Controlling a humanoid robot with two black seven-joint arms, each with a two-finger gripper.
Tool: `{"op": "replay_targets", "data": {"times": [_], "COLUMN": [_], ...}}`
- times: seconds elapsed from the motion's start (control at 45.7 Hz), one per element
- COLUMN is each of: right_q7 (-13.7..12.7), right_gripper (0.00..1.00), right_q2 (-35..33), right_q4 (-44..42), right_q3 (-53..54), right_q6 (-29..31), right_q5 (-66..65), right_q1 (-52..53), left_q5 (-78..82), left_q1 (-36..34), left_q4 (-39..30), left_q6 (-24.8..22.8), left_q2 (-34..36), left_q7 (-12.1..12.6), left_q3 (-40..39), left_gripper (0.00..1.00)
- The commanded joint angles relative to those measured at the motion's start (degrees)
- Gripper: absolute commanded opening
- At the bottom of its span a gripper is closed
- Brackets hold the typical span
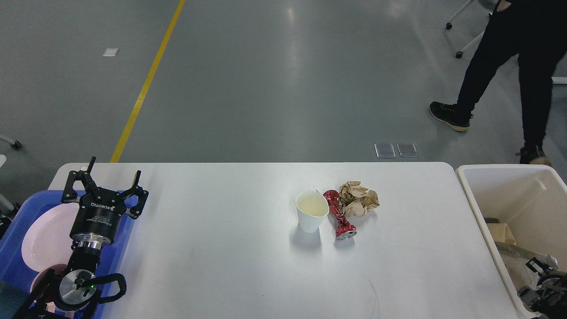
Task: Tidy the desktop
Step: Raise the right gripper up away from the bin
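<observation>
Worktop (221,266) fills my lower view, partly tidied: cup (311,215), crushed can (339,215), paper wad (359,199) left at 4 o'clock of centre; left hand (106,179) spread, empty; right hand (542,283) over bin (469,186), can't tell grip.

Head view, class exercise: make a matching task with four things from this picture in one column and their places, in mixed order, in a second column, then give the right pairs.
Things:
1. paper cup
2. crushed red can
3. crumpled brown paper
4. pink plate

Places:
A. in the blue tray at the left
B. lying between the other two things
C. rightmost of the middle group on the desktop
D. upright, leftmost of the middle group

Pairs: 1-D, 2-B, 3-C, 4-A
</observation>
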Motion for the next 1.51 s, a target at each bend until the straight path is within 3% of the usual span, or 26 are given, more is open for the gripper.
{"op": "replay_targets", "data": {"times": [0.0, 0.175, 0.459, 0.59, 0.831, 0.962, 1.181, 1.422, 1.487], "right_q7": [0.1, -0.2, -0.3, -0.2, -0.3, -0.3, -0.5, -0.5, -0.5], "right_gripper": [1.00, 1.00, 1.00, 1.00, 1.00, 1.00, 1.00, 1.00, 1.00], "right_q2": [-0.4, -2.8, -15.3, -18.3, -12.5, -11.9, -6.5, -2.7, -2.3], "right_q4": [0.2, 3.1, 28.3, 39.7, 46.4, 54.7, 73.6, 87.5, 91.3], "right_q3": [-0.2, -1.0, -1.8, -5.0, -10.5, -11.7, -20.0, -22.9, -24.1], "right_q6": [0.2, 2.9, 14.3, 25.7, 57.8, 68.4, 68.4, 68.3, 65.5], "right_q5": [-0.3, -2.1, -25.9, -35.5, -35.2, -30.1, -20.0, -12.9, -11.6], "right_q1": [0.3, 4.5, 29.4, 44.8, 69.1, 81.7, 106.6, 118.2, 121.0], "left_q5": [0.0, 0.0, 0.0, 0.0, 0.0, 0.0, 0.0, 0.0, 0.0], "left_q1": [0.0, 0.0, 0.0, 0.0, 0.0, 0.0, 0.0, 0.0, 0.0], "left_q4": [0.0, 0.0, 0.0, 0.0, 0.0, 0.0, 0.0, 0.0, 0.0], "left_q6": [0.0, 0.0, 0.0, 0.0, 0.0, 0.0, 0.0, 0.0, 0.0], "left_q2": [0.0, 0.0, 0.0, 0.0, 0.0, 0.0, 0.0, 0.0, 0.0], "left_q7": [0.0, 0.0, 0.0, 0.0, 0.0, 0.0, 0.0, 0.0, 0.0], "left_q3": [0.0, 0.0, 0.0, 0.0, 0.0, 0.0, 0.0, 0.0, 0.1], "left_gripper": [0.96, 0.96, 0.96, 0.96, 0.96, 0.96, 0.96, 0.96, 0.96]}}
